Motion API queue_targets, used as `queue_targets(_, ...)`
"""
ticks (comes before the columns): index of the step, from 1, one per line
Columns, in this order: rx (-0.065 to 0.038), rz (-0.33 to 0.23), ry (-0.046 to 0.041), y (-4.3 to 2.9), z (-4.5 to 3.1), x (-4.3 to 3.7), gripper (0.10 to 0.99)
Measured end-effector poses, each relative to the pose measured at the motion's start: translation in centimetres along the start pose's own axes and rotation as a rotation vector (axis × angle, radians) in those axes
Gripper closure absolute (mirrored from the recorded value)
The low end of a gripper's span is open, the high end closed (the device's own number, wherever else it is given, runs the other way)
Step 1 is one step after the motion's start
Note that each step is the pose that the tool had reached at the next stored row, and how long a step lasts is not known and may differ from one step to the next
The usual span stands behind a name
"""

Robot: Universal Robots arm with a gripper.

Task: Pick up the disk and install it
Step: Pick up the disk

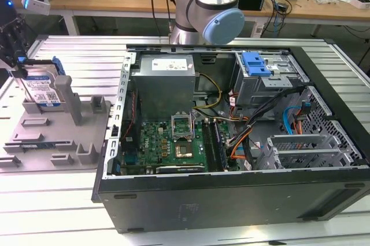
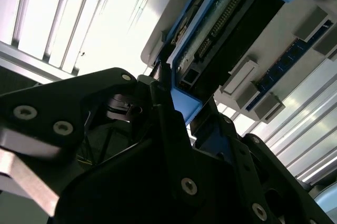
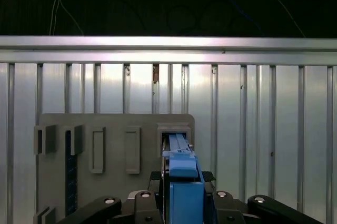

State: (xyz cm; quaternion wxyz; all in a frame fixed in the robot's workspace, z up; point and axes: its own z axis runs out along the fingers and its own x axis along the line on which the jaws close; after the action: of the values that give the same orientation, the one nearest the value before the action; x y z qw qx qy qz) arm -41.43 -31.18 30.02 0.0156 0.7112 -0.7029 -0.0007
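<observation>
The disk (image 1: 41, 88) stands on edge in a slot of the grey fixture plate (image 1: 58, 139) at the exterior view's left. It is silver with a blue-and-white label and a blue frame. My gripper (image 1: 19, 65) comes down on its top edge from the far left. In the first wrist view the blue frame of the disk (image 3: 182, 174) lies between my black fingers (image 3: 210, 177), and the gripper (image 3: 182, 179) is shut on it. The second wrist view shows the disk (image 2: 221, 29) edge-on with its connector side, a fingertip (image 2: 162, 84) pressed on the blue frame.
An open computer case (image 1: 231, 199) fills the middle and the exterior view's right, with a motherboard (image 1: 173, 142), a power supply (image 1: 165, 81) and a drive cage with a blue clip (image 1: 257, 63). The arm's base (image 1: 205, 8) rises behind it. Ribbed metal table all round.
</observation>
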Motion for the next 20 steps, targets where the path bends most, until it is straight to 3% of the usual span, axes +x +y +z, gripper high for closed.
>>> queue_targets(20, 0.0, 0.0, 0.0, 0.07, 0.08, 0.26, 0.722)
